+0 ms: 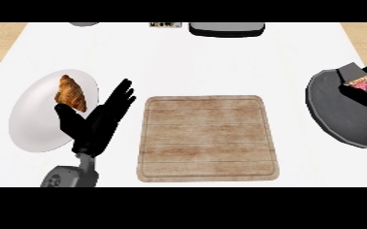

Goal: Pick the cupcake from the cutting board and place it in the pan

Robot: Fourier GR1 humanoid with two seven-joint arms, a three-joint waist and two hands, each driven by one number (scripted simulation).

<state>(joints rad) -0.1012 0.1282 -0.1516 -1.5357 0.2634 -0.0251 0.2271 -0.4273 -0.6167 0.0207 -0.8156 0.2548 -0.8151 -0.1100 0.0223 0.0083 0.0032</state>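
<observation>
The wooden cutting board [208, 138] lies in the middle of the counter with nothing on it. The dark grey pan [331, 119] sits at the right edge, partly cut off by the view. Over the pan's upper part is my right hand [354, 92], mostly out of view, with its black fingers showing. A bit of the pink cupcake [359, 83] shows inside its curled black fingers. My left hand [100, 121] rests open to the left of the board, fingers straight, overlapping the edge of a white plate.
A white plate [32, 123] at the left carries a croissant [72, 93]. A dark grey object [226, 28] and a small item [164, 24] stand along the counter's far edge.
</observation>
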